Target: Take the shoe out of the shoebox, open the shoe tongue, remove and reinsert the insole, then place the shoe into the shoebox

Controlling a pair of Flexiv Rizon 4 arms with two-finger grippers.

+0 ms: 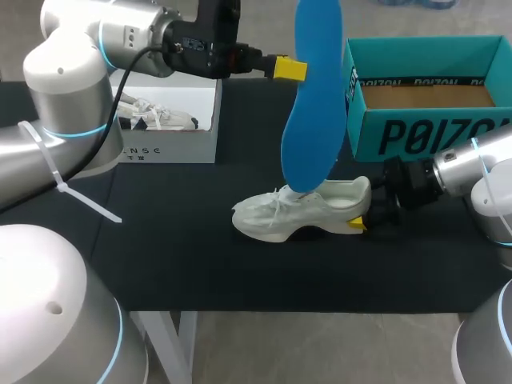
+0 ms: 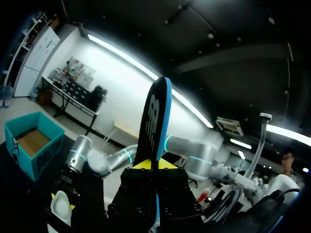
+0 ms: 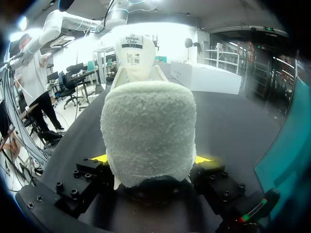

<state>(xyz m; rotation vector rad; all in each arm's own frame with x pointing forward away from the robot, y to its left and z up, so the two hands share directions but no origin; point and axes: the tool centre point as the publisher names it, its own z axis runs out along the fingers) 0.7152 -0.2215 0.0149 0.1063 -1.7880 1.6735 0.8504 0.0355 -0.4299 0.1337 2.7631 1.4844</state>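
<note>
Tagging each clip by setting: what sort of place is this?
Probably a robotics lab bench rather than a shop or home: a black table, my left gripper holding a blue insole up, my right gripper clamping a white shoe, and an open teal shoebox nearby.

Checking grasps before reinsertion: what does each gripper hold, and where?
Left gripper: the insole, by a side edge of its upper half. Right gripper: the shoe, by its heel.

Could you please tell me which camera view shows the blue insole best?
The head view: the insole shows nearly whole, held upright by the left claw, lower end at the shoe. The left wrist view shows it at a slant; the right wrist view shows just the shoe's heel.
</note>
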